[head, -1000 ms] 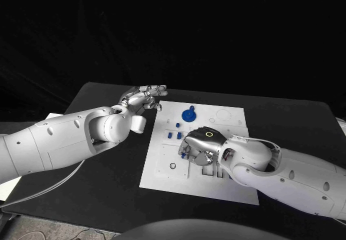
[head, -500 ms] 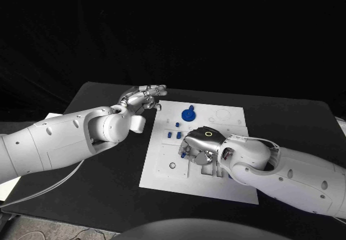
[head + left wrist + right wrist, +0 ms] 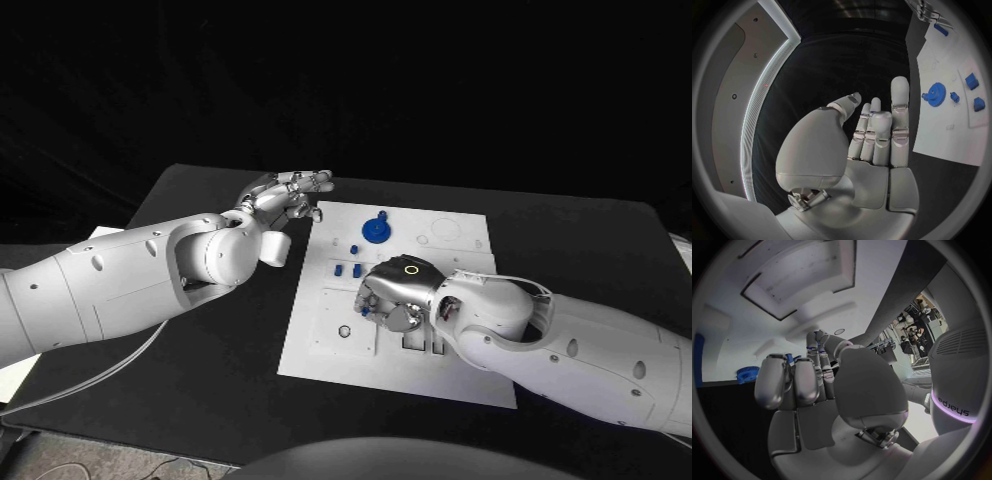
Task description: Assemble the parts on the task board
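**Q:** Since a second ago, what has moved?

**A:** Only the right hand; it has crept slightly toward the left side of the white board, low over the middle. The left hand has stayed put.

**Q:** What does the head view show?

**A:** The board lies on a black table. The right hand sits knuckles up over the board's middle, fingers curled down. Something blue shows at its fingertips; whether it is held, I cannot tell. Just beyond that hand, toward the far edge, lie a few small blue pieces, and farther on a blue gear. The left hand hovers off the board's far left corner, fingers apart, holding nothing; the gear lies to its right.

**Q:** And the left wrist view?

**A:** The left hand is upright, one finger bent forward and the others nearly straight, with nothing in them. Off to the side of its fingers lies the board with the gear and small blue pieces.

**Q:** And the right wrist view?

**A:** The right hand curls close above the board. A sliver of blue shows between its fingertips; the grip is unclear. The gear sits beside the fingers.
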`<act>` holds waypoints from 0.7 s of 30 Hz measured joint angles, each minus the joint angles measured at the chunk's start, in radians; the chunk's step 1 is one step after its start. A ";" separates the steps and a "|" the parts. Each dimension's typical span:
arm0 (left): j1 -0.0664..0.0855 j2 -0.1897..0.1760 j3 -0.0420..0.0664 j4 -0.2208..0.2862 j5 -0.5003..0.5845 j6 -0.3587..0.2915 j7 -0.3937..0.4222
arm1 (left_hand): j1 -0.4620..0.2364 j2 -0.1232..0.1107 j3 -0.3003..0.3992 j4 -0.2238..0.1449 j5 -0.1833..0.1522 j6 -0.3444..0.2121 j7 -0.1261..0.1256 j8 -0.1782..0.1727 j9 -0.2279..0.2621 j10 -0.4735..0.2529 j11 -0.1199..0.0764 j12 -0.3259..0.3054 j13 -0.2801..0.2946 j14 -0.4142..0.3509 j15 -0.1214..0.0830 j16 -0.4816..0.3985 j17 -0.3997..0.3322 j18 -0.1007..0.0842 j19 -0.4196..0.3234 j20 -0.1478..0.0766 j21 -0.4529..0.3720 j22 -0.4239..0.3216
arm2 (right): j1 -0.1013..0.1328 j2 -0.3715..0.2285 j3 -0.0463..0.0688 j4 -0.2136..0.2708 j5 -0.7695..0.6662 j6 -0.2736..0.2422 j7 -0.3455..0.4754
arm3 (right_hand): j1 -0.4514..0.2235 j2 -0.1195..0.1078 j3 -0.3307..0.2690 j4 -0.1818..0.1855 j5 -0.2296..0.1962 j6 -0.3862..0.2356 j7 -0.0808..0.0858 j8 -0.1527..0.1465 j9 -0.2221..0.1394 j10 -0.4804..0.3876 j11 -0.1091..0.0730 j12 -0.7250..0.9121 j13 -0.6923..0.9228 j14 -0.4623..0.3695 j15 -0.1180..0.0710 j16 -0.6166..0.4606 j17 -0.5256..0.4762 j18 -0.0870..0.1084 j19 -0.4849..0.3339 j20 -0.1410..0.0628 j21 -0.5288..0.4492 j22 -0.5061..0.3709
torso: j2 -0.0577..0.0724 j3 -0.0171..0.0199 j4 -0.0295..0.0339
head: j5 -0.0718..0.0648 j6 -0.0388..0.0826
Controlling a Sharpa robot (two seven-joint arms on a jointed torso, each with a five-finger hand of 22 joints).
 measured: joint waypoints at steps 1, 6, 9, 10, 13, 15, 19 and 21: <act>0.000 0.000 0.000 0.000 0.000 0.000 0.000 | 0.000 0.000 0.000 0.000 0.000 0.000 0.000 0.000 0.000 0.000 0.000 0.000 0.000 0.000 0.000 0.000 0.000 0.000 0.000 0.000 0.000 0.000 | 0.000 0.001 0.000 -0.001 -0.001 0.001 -0.002 | -0.007 -0.007 0.000 0.000 0.000 0.000 0.000 0.000 0.000 -0.005 0.004 -0.002 -0.001 0.000 0.000 0.000 -0.003 0.000 -0.001 0.001 0.000 -0.002 | 0.000 0.0000 0.0002 | 0.000 0.000; 0.000 0.000 0.000 0.000 0.000 0.002 -0.002 | 0.000 0.000 0.000 0.000 0.000 0.000 0.000 0.000 0.000 0.000 0.000 0.000 0.000 0.000 0.000 0.000 0.000 0.000 0.000 0.000 0.000 0.000 | 0.001 0.005 -0.002 -0.005 -0.005 0.001 -0.010 | -0.028 -0.028 -0.012 0.013 0.002 -0.040 0.025 -0.013 -0.007 -0.067 0.017 -0.012 -0.009 0.002 0.009 0.000 -0.020 0.000 -0.013 0.013 -0.001 -0.016 | 0.000 -0.0001 0.0004 | -0.001 -0.001; 0.000 0.001 0.000 0.001 -0.001 0.004 -0.003 | 0.000 0.000 0.000 0.000 0.000 -0.002 0.002 0.000 0.000 0.000 0.000 0.000 0.000 0.000 0.000 0.000 -0.003 0.000 0.000 0.000 -0.004 -0.001 | 0.001 0.003 -0.002 -0.007 -0.007 -0.003 -0.013 | -0.041 -0.041 -0.020 0.020 0.002 -0.076 0.027 -0.011 -0.018 -0.117 0.026 -0.008 -0.010 0.002 0.020 -0.012 -0.038 0.000 -0.025 0.025 -0.017 -0.031 | 0.000 -0.0004 0.0003 | -0.001 -0.001; 0.000 0.001 0.000 0.001 -0.001 0.004 -0.003 | 0.000 0.000 0.000 0.000 0.000 -0.004 0.004 0.000 0.000 0.000 0.000 0.000 0.000 0.000 0.000 0.000 -0.003 0.000 0.000 0.000 -0.004 -0.001 | 0.001 0.002 -0.002 -0.007 -0.008 -0.005 -0.014 | -0.044 -0.044 -0.024 0.021 0.002 -0.086 0.028 -0.011 -0.021 -0.136 0.029 -0.008 -0.011 0.002 0.020 -0.017 -0.047 0.000 -0.029 0.028 -0.024 -0.040 | -0.001 -0.0004 0.0001 | -0.001 -0.001; 0.000 0.001 0.000 0.001 -0.001 0.006 -0.004 | 0.000 0.000 0.000 0.000 0.000 -0.004 0.004 0.000 0.000 0.000 0.000 0.000 0.000 0.000 0.000 0.000 -0.003 0.000 0.000 0.000 -0.004 -0.001 | 0.001 0.001 -0.003 -0.008 -0.009 -0.012 -0.015 | -0.047 -0.047 -0.032 0.021 0.002 -0.103 0.029 -0.011 -0.026 -0.183 0.038 -0.008 -0.013 0.002 0.027 -0.034 -0.075 0.000 -0.042 0.031 -0.044 -0.067 | -0.001 -0.0003 -0.0001 | -0.001 -0.001; 0.000 0.001 0.000 0.001 -0.001 0.007 -0.005 | 0.000 0.000 0.000 0.000 0.000 -0.004 0.004 0.000 0.000 0.000 0.000 0.000 0.000 0.000 0.000 0.000 -0.003 0.000 0.000 0.000 -0.004 -0.001 | 0.001 -0.001 -0.004 -0.007 -0.010 -0.016 -0.015 | -0.047 -0.047 -0.037 0.021 0.002 -0.107 0.027 -0.011 -0.027 -0.197 0.041 -0.008 -0.012 0.002 0.027 -0.035 -0.082 0.000 -0.045 0.034 -0.047 -0.074 | -0.001 -0.0001 -0.0001 | 0.000 -0.001; 0.000 0.000 0.000 0.001 -0.001 0.009 -0.007 | 0.000 0.000 0.000 0.000 0.000 -0.004 0.004 0.000 0.000 0.000 0.000 0.000 0.000 0.000 0.000 0.000 -0.003 0.000 0.000 0.000 -0.004 -0.001 | -0.001 -0.012 -0.006 0.001 -0.012 -0.027 -0.017 | -0.048 -0.057 -0.044 0.019 0.002 -0.112 0.022 -0.011 -0.028 -0.204 0.045 -0.010 -0.012 0.002 0.027 -0.035 -0.087 0.000 -0.045 0.034 -0.051 -0.080 | -0.001 0.0003 -0.0001 | -0.002 0.000; 0.000 0.000 0.000 0.001 -0.001 0.010 -0.008 | 0.000 0.000 0.000 0.000 0.000 -0.006 0.002 0.000 0.000 -0.004 0.000 0.000 0.000 -0.002 0.002 0.000 -0.005 0.000 0.000 0.000 -0.004 -0.002 | -0.002 -0.023 -0.006 0.010 -0.012 -0.033 -0.018 | -0.048 -0.057 -0.044 0.019 0.002 -0.114 0.024 -0.011 -0.028 -0.204 0.045 -0.008 -0.012 0.002 0.027 -0.037 -0.088 0.000 -0.045 0.034 -0.051 -0.081 | -0.001 0.0006 -0.0002 | -0.003 0.002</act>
